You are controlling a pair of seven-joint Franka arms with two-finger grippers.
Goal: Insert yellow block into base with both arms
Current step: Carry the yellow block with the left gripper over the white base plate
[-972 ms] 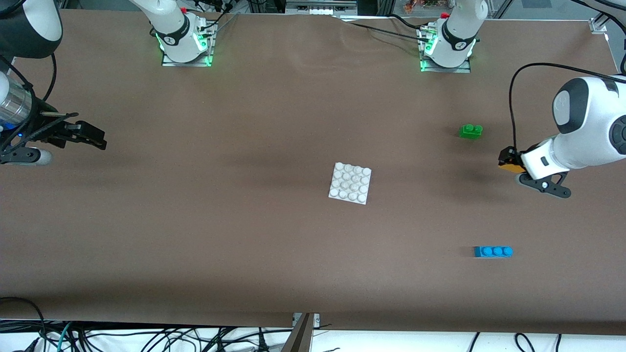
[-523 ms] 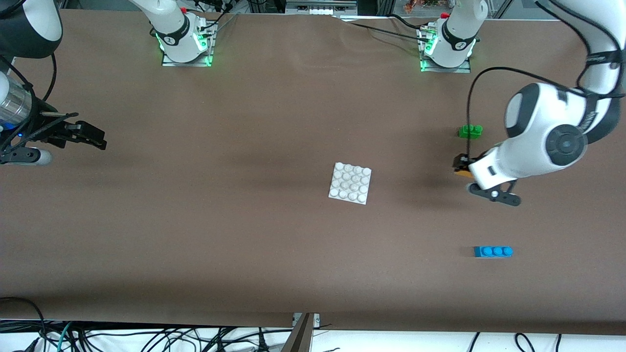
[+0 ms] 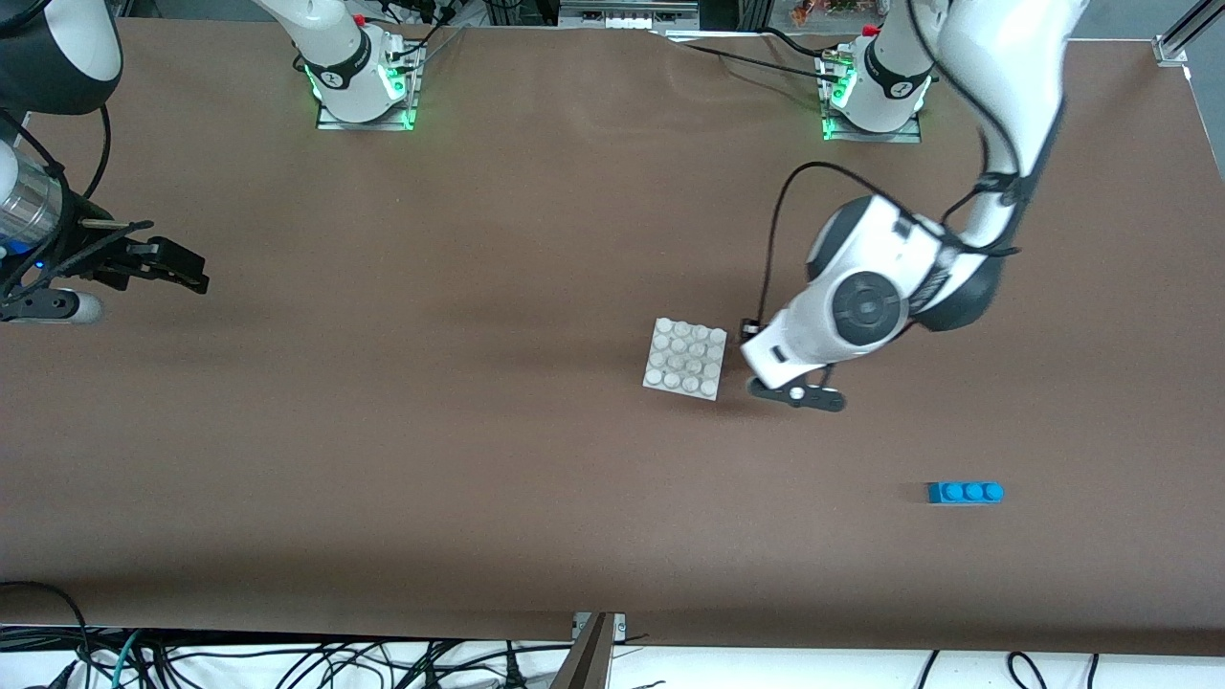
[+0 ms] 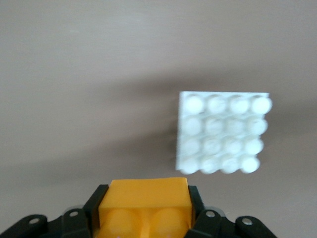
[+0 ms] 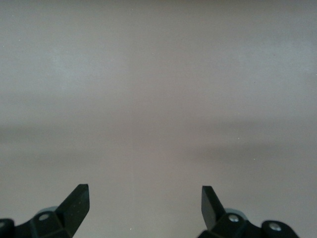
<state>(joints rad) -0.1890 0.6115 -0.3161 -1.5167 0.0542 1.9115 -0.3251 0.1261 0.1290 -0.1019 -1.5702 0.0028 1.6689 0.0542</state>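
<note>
Two smooth studs top the yellow block point(image 4: 144, 207) beside the square studded base point(image 3: 685, 358).

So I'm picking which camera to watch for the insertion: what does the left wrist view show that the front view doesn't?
Only the left wrist view shows the yellow block, clamped in the left gripper; from the front the arm hides it. Only the front view shows the blue brick and the right gripper, open, waiting at the right arm's end of the table. Both show the base on the table.
</note>
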